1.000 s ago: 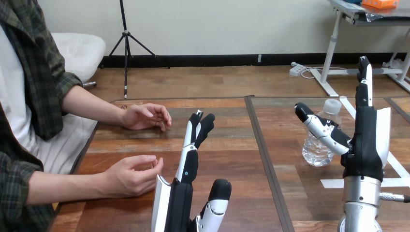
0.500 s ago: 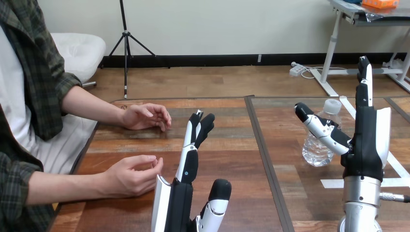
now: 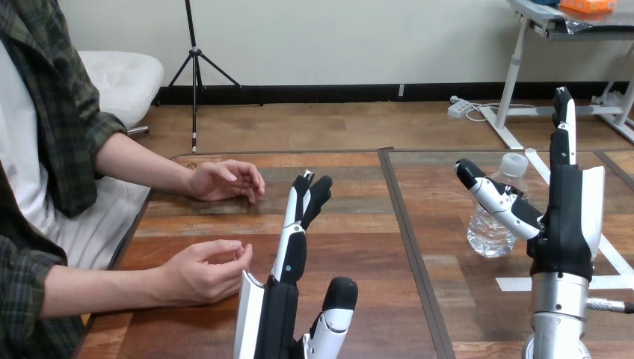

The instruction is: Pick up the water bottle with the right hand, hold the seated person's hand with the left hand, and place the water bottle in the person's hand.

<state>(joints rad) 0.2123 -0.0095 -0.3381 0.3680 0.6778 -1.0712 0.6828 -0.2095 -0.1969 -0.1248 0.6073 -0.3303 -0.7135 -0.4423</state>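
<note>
The water bottle (image 3: 487, 233) stands upright on the counter (image 3: 359, 239), right of its middle, clear, with a white cap on top. Just beside it, on its right, the right robot hand (image 3: 564, 228) is held up on its silver forearm, fingers straight and pointing upward, the thumb stretched out toward the view's left. The thumb crosses in front of the bottle's upper part; whether it touches the bottle cannot be told, and nothing is closed round the bottle - this robot hand is wide open and has hold of nothing. The left robot hand (image 3: 278, 310) rises from the view's bottom edge near the middle of the counter, its fingers straight and close together, pointing forward, with the thumb standing apart to their right; it too is spread and carries nothing. The person sits at the view's left with both forearms laid across the counter. The person's nearer hand (image 3: 202, 271) rests on the wood with its fingers loosely curled, near the left robot hand but apart from it - a strip of bare wood lies between them. The person's farther hand (image 3: 224, 181) lies beyond it, fingers bent down onto the counter, well apart from both robot hands and from the bottle. A dark seam (image 3: 407, 224) runs along the counter between the left robot hand and the bottle, and strips of white tape (image 3: 523, 283) lie on the wood close to the bottle's base.
</note>
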